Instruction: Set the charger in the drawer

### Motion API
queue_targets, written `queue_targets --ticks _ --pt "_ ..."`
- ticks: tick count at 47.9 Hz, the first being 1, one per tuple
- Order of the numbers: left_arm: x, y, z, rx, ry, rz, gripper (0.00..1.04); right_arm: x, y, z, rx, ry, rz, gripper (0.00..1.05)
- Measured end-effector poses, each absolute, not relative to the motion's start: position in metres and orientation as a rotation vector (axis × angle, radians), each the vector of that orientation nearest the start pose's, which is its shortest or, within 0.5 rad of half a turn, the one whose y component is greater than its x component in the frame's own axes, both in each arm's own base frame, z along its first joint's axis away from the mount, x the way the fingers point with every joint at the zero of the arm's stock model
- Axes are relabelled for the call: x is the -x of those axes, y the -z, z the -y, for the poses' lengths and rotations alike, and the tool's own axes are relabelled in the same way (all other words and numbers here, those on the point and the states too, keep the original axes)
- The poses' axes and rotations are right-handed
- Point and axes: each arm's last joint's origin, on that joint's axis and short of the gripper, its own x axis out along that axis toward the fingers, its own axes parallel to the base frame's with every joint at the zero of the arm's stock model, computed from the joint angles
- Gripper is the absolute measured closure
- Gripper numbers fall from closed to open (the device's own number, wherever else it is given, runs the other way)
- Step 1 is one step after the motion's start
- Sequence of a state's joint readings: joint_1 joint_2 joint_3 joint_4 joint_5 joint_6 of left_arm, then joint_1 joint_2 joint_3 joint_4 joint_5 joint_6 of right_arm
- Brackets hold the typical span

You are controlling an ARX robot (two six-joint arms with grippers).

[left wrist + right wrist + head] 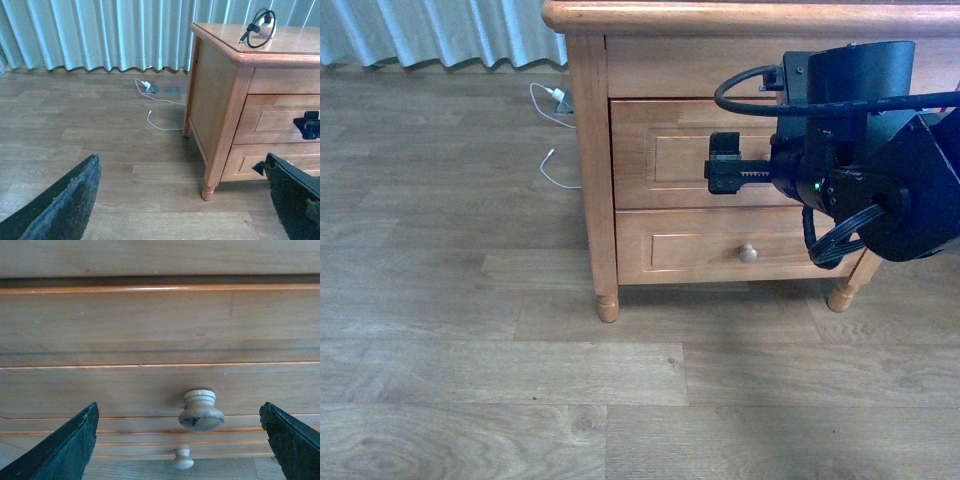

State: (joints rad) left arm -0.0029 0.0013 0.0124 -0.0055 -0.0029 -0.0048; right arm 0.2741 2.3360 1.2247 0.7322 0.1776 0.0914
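Note:
The charger (260,27), a small white block with a looped black cable, lies on top of the nightstand (220,95); the front view does not show it. The drawer (670,155), the taller upper one, is shut. My right gripper (720,168) is open and hovers just in front of its panel. In the right wrist view the drawer's round knob (201,411) sits between the spread fingers (65,450), untouched. My left gripper (182,200) is open over the floor, to the left of the nightstand, holding nothing.
Below is a shallower drawer (700,250) with a smaller knob (748,253). A thin white cable (555,100) with a white plug trails on the wooden floor by the curtain (100,30). The nightstand's turned leg (608,305) stands at its front left corner.

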Motion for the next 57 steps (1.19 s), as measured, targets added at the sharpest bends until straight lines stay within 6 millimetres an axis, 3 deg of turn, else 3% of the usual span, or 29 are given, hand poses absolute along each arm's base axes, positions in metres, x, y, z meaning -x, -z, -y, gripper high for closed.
queue_targets --ticks 30,52,57 --pt "-0.097 -0.167 0.000 0.005 0.000 0.005 0.06 -0.449 -0.054 -0.117 0.009 -0.076 -0.370 0.08" --pt "-0.097 -0.167 0.000 0.005 0.000 0.006 0.06 -0.449 -0.051 -0.114 0.029 -0.058 -0.373 0.73" --pt "-0.097 -0.167 0.000 0.004 0.000 0.006 0.06 -0.449 -0.051 -0.113 0.029 -0.058 -0.371 0.82"
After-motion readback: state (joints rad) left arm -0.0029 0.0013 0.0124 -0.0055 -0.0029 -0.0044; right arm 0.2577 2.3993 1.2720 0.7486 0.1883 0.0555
